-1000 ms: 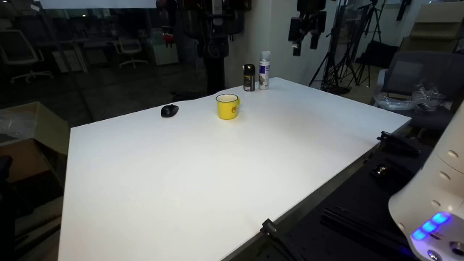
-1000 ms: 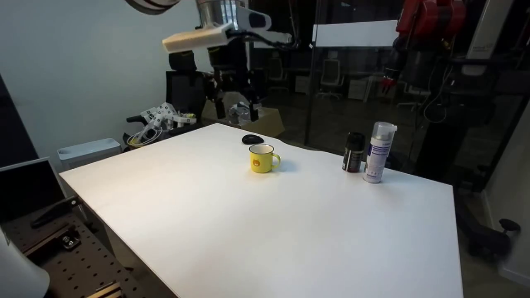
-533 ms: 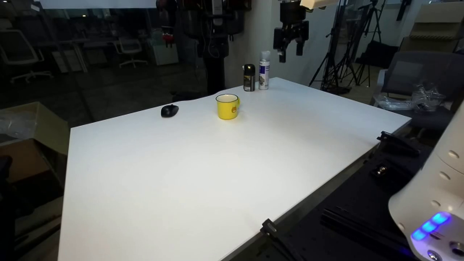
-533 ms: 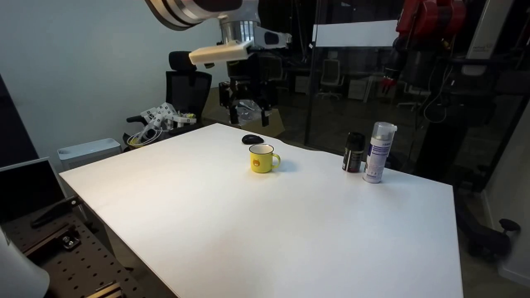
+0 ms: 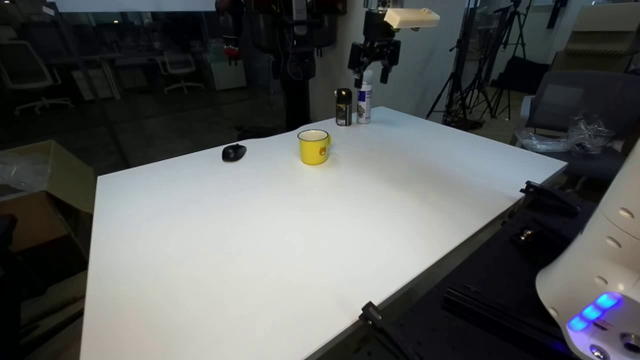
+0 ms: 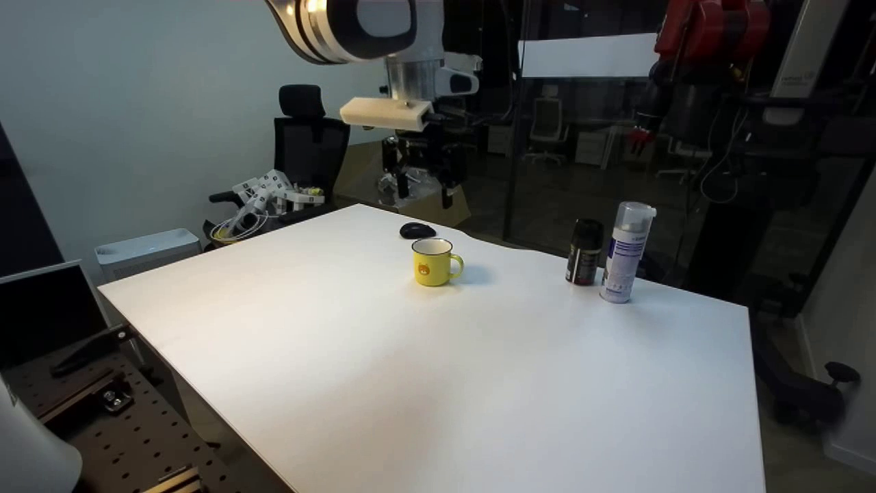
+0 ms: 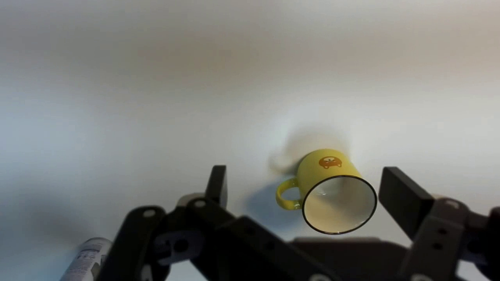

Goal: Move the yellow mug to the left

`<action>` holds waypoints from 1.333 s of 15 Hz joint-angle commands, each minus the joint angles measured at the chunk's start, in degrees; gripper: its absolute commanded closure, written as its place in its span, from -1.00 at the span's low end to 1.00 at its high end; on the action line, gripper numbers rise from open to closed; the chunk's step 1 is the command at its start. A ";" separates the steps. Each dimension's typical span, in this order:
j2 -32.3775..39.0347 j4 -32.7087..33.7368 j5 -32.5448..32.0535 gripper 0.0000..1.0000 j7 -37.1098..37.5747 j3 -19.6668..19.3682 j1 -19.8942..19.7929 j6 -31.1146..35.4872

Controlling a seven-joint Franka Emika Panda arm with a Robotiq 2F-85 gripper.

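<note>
White flat-topped table [image 5: 260, 240] carries the lot, no change there. White-and-black jointed robot arm [image 6: 376, 24] is what moved: over the last second it swung further across and dropped a little. Black two-fingered hand [image 6: 424, 194] came with it — lower than a second ago in both exterior views. Its fingers [image 7: 406, 199] stand wide apart, holding nothing, tips well above the table.

Tall white translucent-capped cylindrical spray can [image 6: 623, 263]: upright, same spot.

Squat bright yellow cylindrical mug [image 6: 438, 267] with dark rim and pale inside: upright on the table, unmoved, well apart from that can. Hand is nearer to it now. In the wrist view it shows between the fingers, beneath them, closer to the one on that picture's right, handle toward the other. Means we're in the approach, I'd say — no contact, leftward move not begun. Likely needs a small sideways trim before going down, else a finger may land on the rim.

Short black cylindrical can [image 6: 584, 255]: upright just beside the white one, same spot. Small rounded black computer mouse [image 6: 417, 231]: near the mug, apart from it, also unmoved.

Markings last. White can has a purple-and-white label [image 6: 624, 250] with several lines of print; black can has print too. Too small to read on either, so no brand names from me. Mug has an orange bear-face print [image 7: 330, 162], no lettering I can see on it.
</note>
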 commanded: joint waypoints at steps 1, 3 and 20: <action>9.61 10.55 2.72 -1.00 -2.19 2.25 0.06 -2.46; 6.78 6.46 1.55 -1.00 -1.57 2.56 -0.50 -0.58; 24.20 23.67 1.01 -1.00 6.77 2.69 -1.74 -0.96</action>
